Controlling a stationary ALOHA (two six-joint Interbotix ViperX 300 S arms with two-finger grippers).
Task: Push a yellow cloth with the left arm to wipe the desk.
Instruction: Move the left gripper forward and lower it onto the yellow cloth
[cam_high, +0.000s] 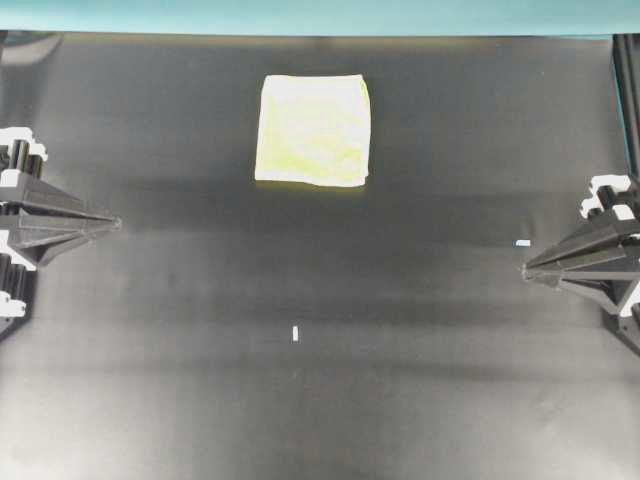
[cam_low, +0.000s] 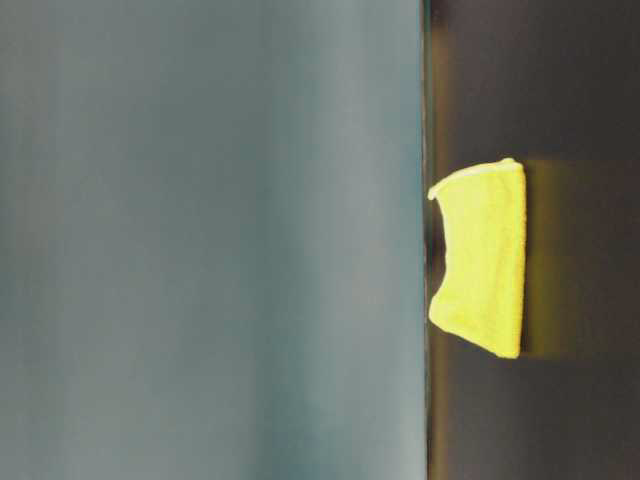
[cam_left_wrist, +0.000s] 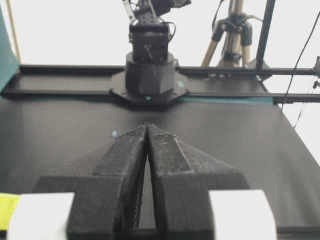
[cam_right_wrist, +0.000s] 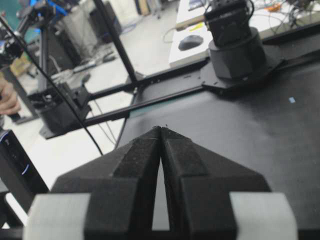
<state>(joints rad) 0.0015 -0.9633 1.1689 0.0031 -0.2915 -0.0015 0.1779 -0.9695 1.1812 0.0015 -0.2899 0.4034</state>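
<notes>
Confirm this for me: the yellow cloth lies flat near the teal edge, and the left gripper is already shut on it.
Not quite. The left gripper is shut, but on nothing; the overhead view shows it well apart from the yellow cloth, which does lie flat near the teal edge.

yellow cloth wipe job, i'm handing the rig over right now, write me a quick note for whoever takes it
Left gripper: shut, empty, parked at the left edge of the desk, not touching anything.
Right gripper: shut, empty, parked at the right edge.
Yellow cloth: folded square lying flat near the far edge by the teal strip, about mid-width, well clear of both grippers.
Done: nothing visible; the cloth is untouched.
Left: bring the left gripper to the cloth and push it across the desk to wipe. Two small white tape marks lie on the surface.
</notes>
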